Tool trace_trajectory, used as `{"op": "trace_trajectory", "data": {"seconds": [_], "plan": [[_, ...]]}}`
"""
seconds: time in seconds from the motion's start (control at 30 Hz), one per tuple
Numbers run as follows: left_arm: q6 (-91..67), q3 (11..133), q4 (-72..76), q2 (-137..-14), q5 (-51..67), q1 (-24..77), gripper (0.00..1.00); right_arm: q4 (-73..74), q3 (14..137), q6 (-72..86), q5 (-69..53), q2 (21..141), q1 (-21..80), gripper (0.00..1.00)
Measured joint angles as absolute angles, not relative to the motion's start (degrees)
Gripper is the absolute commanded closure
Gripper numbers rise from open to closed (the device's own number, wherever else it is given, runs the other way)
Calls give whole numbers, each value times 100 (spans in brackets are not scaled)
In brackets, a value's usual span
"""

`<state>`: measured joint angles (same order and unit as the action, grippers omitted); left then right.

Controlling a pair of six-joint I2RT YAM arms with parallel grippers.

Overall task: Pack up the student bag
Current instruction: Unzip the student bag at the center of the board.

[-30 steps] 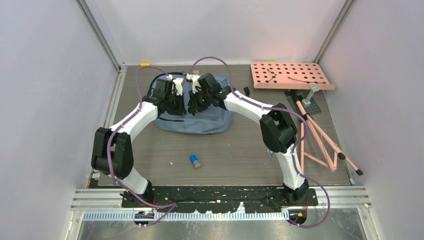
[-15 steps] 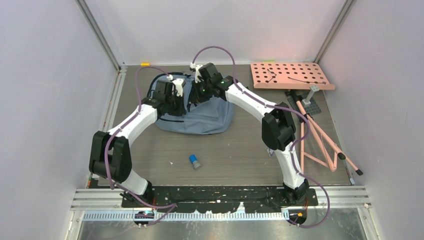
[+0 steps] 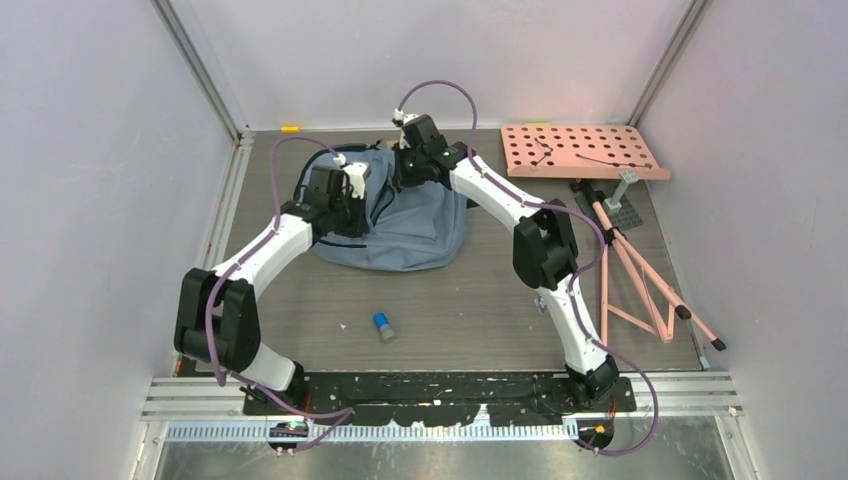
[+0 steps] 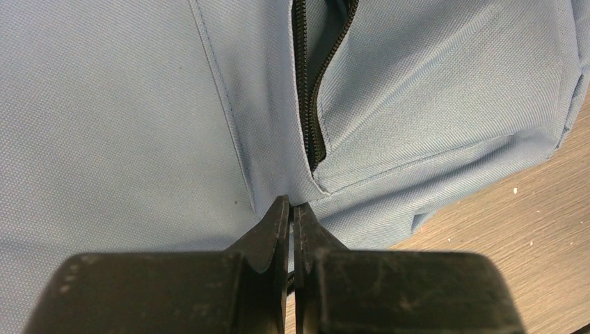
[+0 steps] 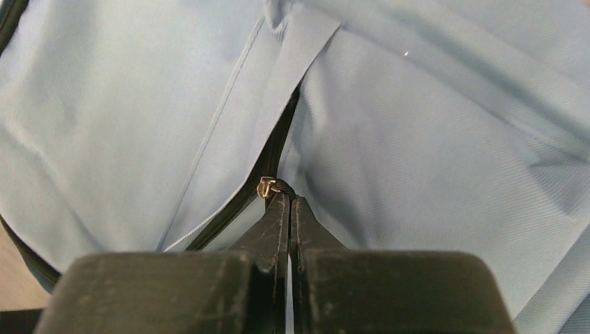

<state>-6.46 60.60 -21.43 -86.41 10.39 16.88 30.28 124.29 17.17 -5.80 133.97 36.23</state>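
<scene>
Above: student bag (image 3: 410,235) slumped on desk (image 3: 470,310) at far centre, both arms reaching onto it; small blue cylinder (image 3: 384,325) well apart, nearer the bases.
Left wrist: left gripper (image 4: 291,209) pressed together, tips against bag fabric just below zipper (image 4: 311,118) end.
Right wrist: right gripper (image 5: 286,202) clamped on zipper pull (image 5: 267,186).

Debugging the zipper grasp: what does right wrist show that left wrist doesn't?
Only right wrist: the small copper-coloured metal zipper pull, with the right pincer shut on it. Only left wrist: the dark zipper's end, a strip of wood-grain table, and the left pincer pinching fabric just below that end. Both: the grey-blue fabric backpack filling the view, each pincer shut.
</scene>
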Motion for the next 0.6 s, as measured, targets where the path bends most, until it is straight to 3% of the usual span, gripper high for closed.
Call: {"op": "trace_trajectory", "data": {"seconds": [0.6], "plan": [[-248,5986,-2246,-8433,832,1688,100,2252,13181,2311,82,14022,3356,99]]}}
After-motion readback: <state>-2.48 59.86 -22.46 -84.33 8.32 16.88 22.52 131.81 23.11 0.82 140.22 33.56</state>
